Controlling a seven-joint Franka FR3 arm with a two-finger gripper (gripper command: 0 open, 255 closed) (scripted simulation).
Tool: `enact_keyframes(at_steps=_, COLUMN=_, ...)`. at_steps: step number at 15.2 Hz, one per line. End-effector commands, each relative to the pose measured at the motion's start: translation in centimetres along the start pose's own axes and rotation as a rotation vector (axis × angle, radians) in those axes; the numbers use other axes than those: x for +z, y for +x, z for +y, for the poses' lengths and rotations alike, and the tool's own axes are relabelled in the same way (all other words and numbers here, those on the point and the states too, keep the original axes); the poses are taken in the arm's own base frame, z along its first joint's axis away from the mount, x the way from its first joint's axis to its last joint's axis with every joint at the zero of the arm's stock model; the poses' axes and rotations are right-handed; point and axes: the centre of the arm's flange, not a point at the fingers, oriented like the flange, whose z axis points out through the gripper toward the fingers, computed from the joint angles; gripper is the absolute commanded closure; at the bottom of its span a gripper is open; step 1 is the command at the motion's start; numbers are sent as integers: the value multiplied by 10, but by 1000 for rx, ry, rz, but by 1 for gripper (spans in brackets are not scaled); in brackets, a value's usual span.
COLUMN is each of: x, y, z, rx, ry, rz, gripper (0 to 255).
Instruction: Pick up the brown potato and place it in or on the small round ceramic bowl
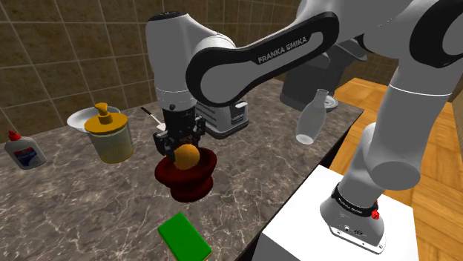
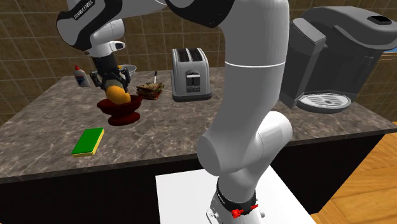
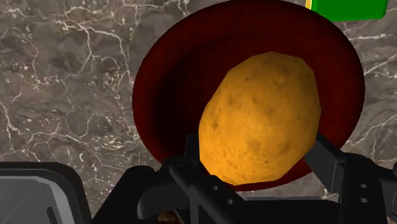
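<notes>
While the claw is clamped on the brown potato, one black finger pressed to each flank, the potato hangs directly under the claw and just over the mouth of the dark red round bowl. In the wrist view the bowl lies straight below the claw. The potato covers the rim at the bottom of that view far more than the rim at the top, so I judge the drop point to be somewhat off the bowl's middle.

That is the main risk. Released there, the rounded, lumpy potato could strike the sloping wall or the rim, roll, and tip out onto the marbled counter. The bowl narrows to a waist above its foot, so a knock from a descending finger or a heavy landing on one edge might rock or shove it. Opening too high would add bounce. Whether the potato touches the bowl's inside I cannot tell.

The fingers seem to meet only the part of the potato nearest the claw, so it could slip before release. A green sponge lies on the counter beyond the bowl, too far from the claw to matter.
</notes>
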Motion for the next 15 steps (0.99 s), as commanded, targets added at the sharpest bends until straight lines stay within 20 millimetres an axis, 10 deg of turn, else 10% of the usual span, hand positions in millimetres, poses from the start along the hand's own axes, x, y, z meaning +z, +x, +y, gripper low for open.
enact_keyframes(at_steps=1, x=10, y=0, z=0, rx=0, ry=0, rz=0, gripper=255)
enact_keyframes(at_steps=9, x=13, y=0, z=0, rx=0, ry=0, rz=0, gripper=255)
enact_keyframes(at_steps=10, x=13, y=0, z=-1, rx=0, ry=0, rz=0, gripper=0)
enact_keyframes(at_steps=15, x=13, y=0, z=0, rx=0, ry=0, rz=0, gripper=0)
